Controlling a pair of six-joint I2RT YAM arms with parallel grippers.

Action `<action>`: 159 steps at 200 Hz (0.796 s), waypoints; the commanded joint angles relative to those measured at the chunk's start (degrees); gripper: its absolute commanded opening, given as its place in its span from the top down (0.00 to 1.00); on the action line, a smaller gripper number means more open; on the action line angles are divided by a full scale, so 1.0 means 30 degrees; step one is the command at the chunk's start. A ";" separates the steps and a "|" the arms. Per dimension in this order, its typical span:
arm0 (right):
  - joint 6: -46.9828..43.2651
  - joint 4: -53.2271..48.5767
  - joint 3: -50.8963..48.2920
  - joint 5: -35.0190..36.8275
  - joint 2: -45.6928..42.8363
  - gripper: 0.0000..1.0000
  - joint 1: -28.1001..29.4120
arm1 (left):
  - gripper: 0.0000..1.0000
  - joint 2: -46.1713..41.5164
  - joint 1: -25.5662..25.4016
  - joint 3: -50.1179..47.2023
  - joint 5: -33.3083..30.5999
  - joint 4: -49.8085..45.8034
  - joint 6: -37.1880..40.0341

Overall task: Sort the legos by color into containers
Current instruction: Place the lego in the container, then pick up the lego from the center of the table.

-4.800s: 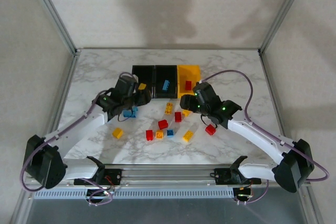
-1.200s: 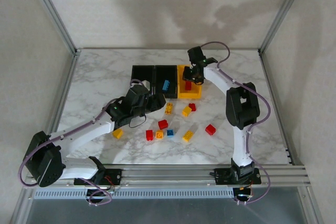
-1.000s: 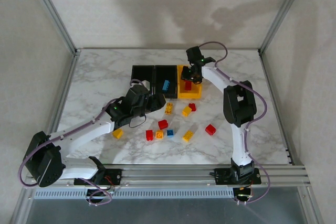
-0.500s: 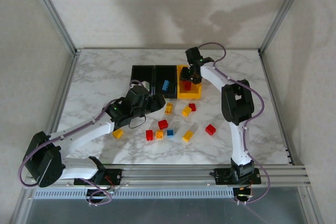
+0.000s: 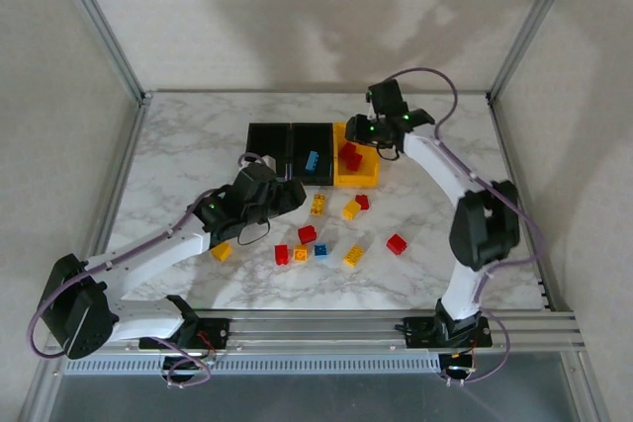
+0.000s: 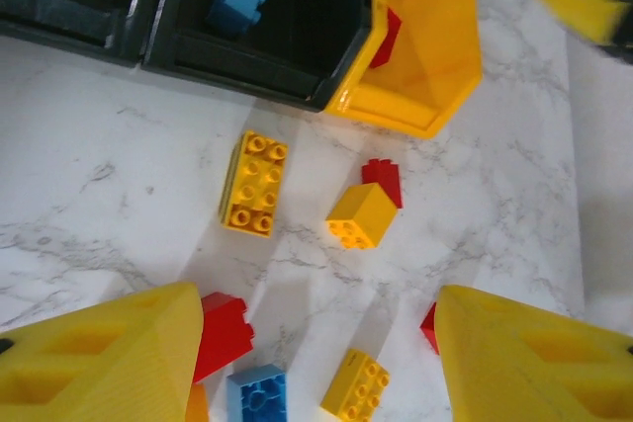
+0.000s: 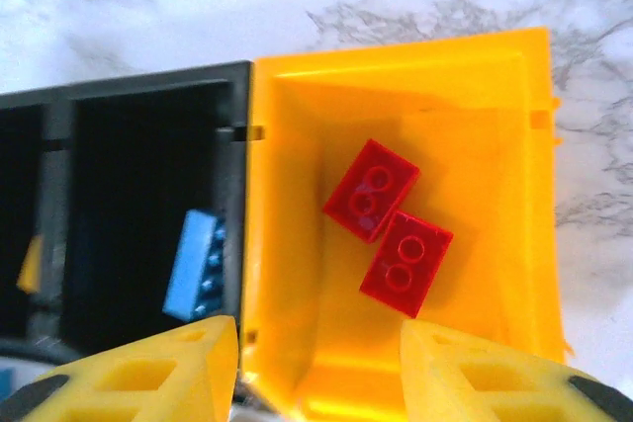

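With jaws spread and empty on my left gripper [image 6: 316,363] and right gripper [image 7: 312,368], I judge these legos [image 6: 254,184] light, rigid, slick — best pinched across the flat side walls.

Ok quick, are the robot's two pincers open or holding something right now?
Left pincer: open, holding nothing.
Right pincer: open, holding nothing, above the yellow bin.
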 commanded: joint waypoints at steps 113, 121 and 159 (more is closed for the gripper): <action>0.1895 0.3485 -1.2855 -0.0842 -1.0992 0.40 0.4518 | 0.38 -0.1309 -0.0075 -0.1528 -0.0906 -0.3193 -0.0435; 0.2080 0.3673 -1.3019 -0.0554 -1.0862 0.38 0.5007 | 0.38 -0.1512 -0.0067 -0.1788 -0.0907 -0.3177 -0.0488; 0.2286 0.3916 -1.2450 0.0791 -0.9034 0.32 0.7291 | 0.38 -0.3187 0.0266 -0.3269 -0.0047 -0.3303 -0.0748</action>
